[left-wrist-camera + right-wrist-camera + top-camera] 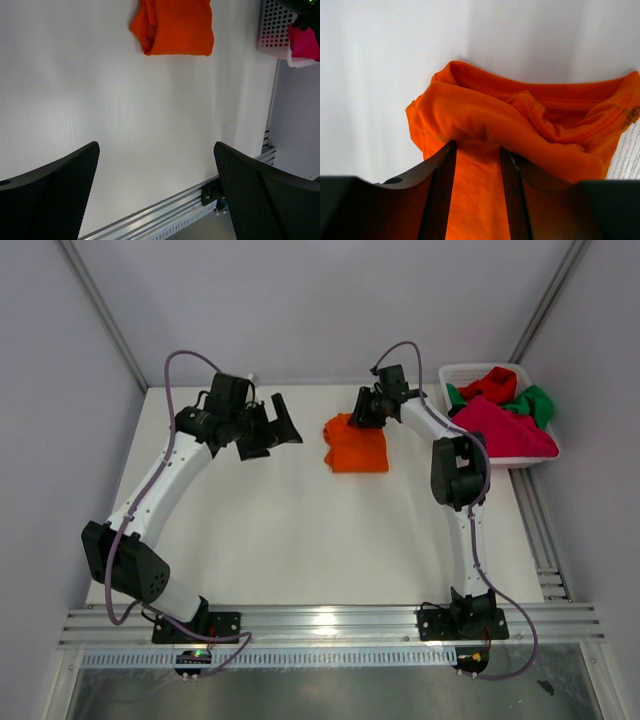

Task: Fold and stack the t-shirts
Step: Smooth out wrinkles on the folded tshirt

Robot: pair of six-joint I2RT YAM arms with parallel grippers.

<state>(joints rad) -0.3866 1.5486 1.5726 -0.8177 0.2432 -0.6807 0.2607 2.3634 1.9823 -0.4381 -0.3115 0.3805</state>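
1. No stack of folded shirts is seen anywhere on the flat white desk, from its near edge at the bottom of the top view up to its far edge.
2. The black two-finger left pincer is held above the desk in the upper left of the top view. Its jaws are spread wide and nothing is carried. In the left wrist view only bare desk is seen between its fingers.
3. The bright orange cloth t-shirt is found on the desk at the upper centre of the top view, gathered into a compact, roughly square bundle. The black right pincer is set at the bundle's far edge. In the right wrist view its jaws are drawn narrow on a thick fold of orange cloth, which fills the gap between them and bulges past the fingertips. The collar end is seen rumpled beyond. This shirt is judged folded but not yet tidied or released.
4. At the upper right of the top view, the white plastic lattice basket is seen at the desk's far right corner. A crumpled magenta-pink t-shirt, a red t-shirt and a green t-shirt are heaped in it, none of them folded.
5. The task is judged to be early: one shirt nearly done, three left to be taken out, folded and stacked.
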